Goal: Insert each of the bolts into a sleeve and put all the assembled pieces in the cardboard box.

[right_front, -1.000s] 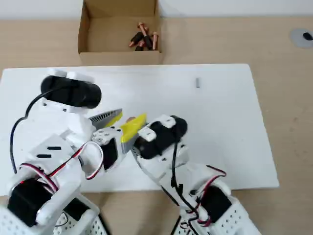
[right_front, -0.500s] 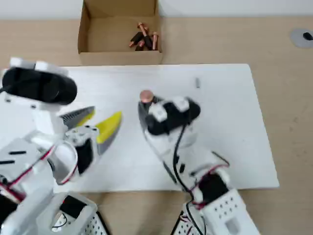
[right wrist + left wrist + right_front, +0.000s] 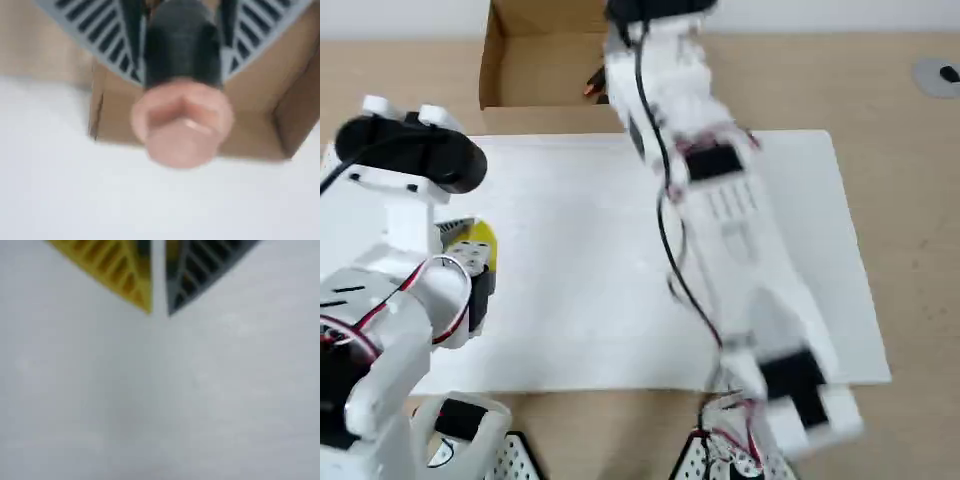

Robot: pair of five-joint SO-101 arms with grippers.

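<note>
The assembled piece — a black sleeve with the bolt's copper-coloured head poking out of one end — is pinched in the right hand. One finger lies on each side of the sleeve. The piece hangs over the cardboard box, which stands at the far edge of the desk.

It looks small, stiff and light, so weight should be no trouble. The sleeve is round and smooth, though, and could well twist or roll between the fingers. The bolt may sit only loosely inside, and with its head at the outer end it might slide free. Across the middle of the sleeve, where the fingers are now, seems the soundest place to hold it.

The right arm stretches long over the white mat from the near edge to the box's right side. Finished pieces already lie inside.

The left arm stands folded near the desk's left edge. The left hand points down at the mat, its fingers pressed almost together — only a thin slit between them, nothing held.
</note>
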